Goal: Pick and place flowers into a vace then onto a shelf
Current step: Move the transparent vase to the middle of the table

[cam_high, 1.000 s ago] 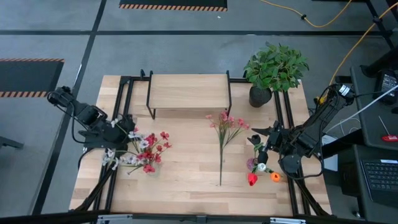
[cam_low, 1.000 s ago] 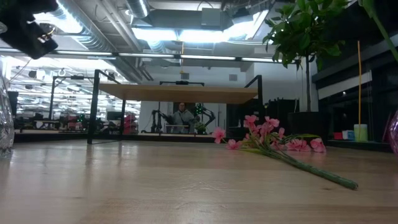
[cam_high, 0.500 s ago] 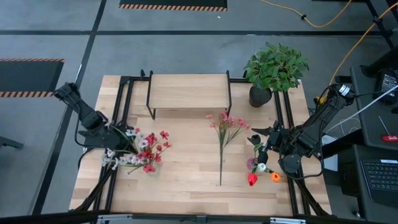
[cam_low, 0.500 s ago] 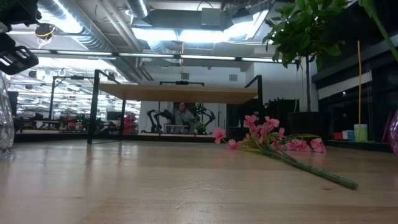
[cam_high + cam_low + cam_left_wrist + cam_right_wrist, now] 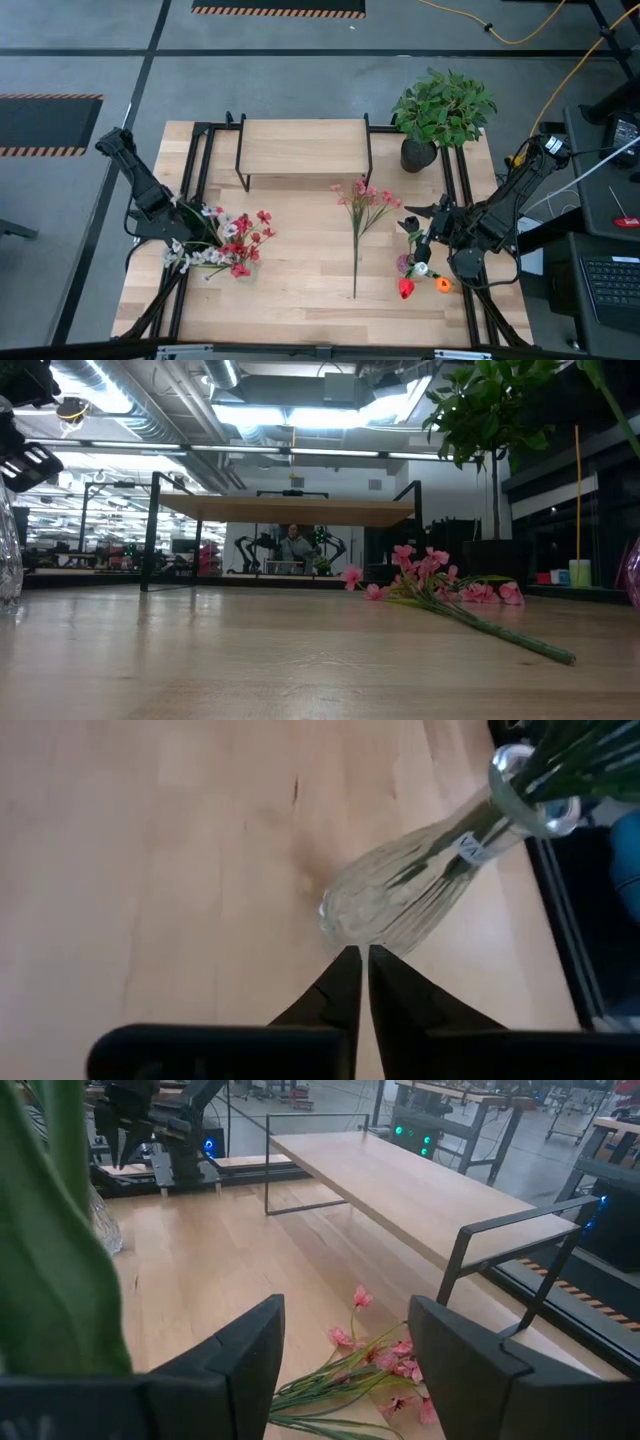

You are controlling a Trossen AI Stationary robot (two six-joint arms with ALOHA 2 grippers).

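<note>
Two pincers are seen at opposite sides of the wooden counter [image 5: 300, 260]. The left pincer [image 5: 358, 960] is held just above the bulb of a clear glass vase [image 5: 400, 890] at the counter's left edge, its fingers pressed almost together with only a thin slit between them and nothing gripped. That vase is filled with a bunch of red, pink and white flowers [image 5: 235, 245] on green stems. The right pincer [image 5: 345, 1365] is kept at the right side of the counter, its fingers spread wide with nothing visible between them. A second vase with red and orange blooms [image 5: 415, 280] is placed just beside it. One loose pink-flowered stem [image 5: 362, 215] is laid flat near the counter's middle, its blooms pointed toward the shelf [image 5: 303, 148]. The shelf is set at the counter's far edge, and a potted green plant [image 5: 440, 110] is placed to its right.
</note>
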